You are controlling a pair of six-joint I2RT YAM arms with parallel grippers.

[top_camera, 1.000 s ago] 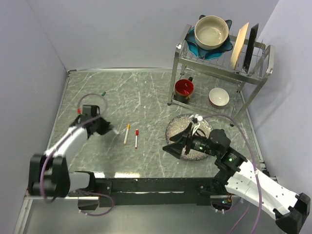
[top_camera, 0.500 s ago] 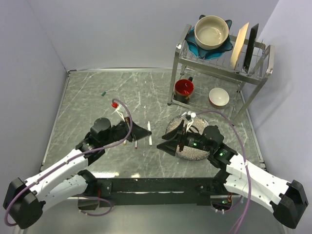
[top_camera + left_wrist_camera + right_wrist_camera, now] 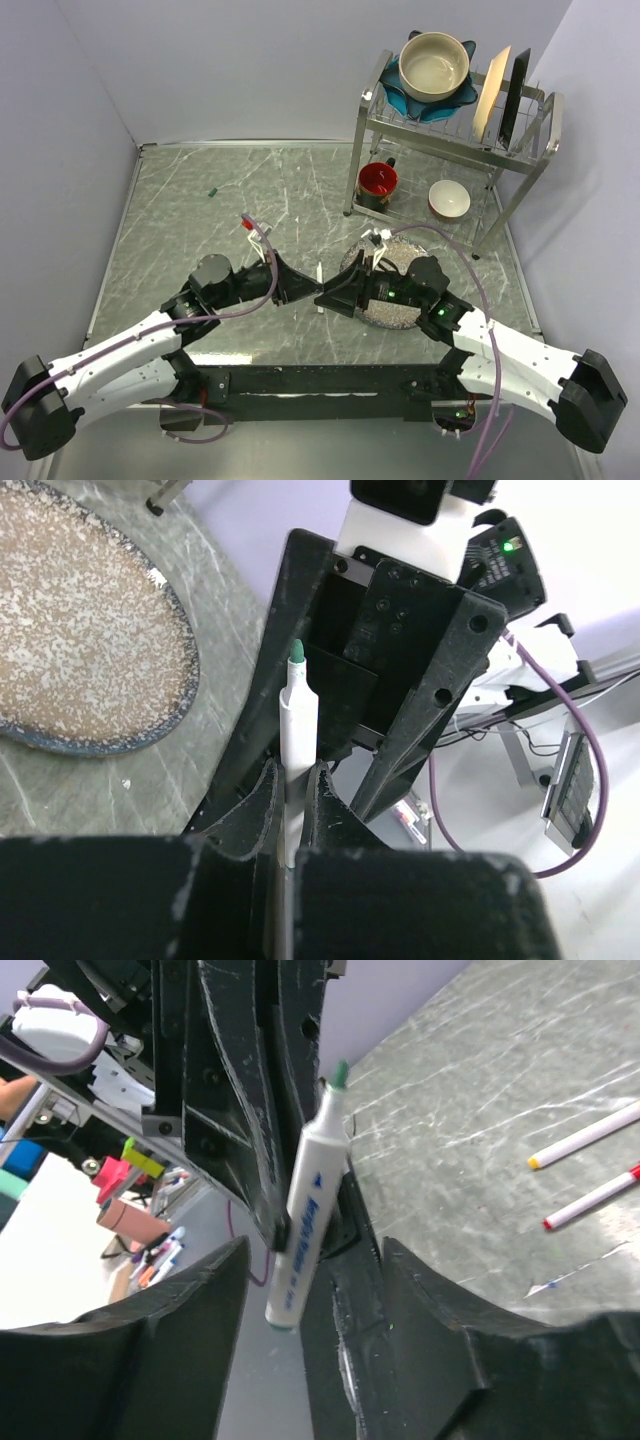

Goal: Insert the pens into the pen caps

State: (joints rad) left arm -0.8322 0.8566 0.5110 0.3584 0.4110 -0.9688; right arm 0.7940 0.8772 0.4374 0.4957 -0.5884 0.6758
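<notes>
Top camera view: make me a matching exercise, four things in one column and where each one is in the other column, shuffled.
Things:
1. green-tipped pen
2. dark green cap
3. red mug
4. speckled plate

Places:
A. on the lower shelf of the rack
B. gripped in the left jaws
C. lying alone on the far-left part of the table
D. on the table, partly under the right arm

Pairs: 1-B, 2-C, 3-A, 4-D

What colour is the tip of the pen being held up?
The pen has a green tip, clearest in the left wrist view.
</notes>
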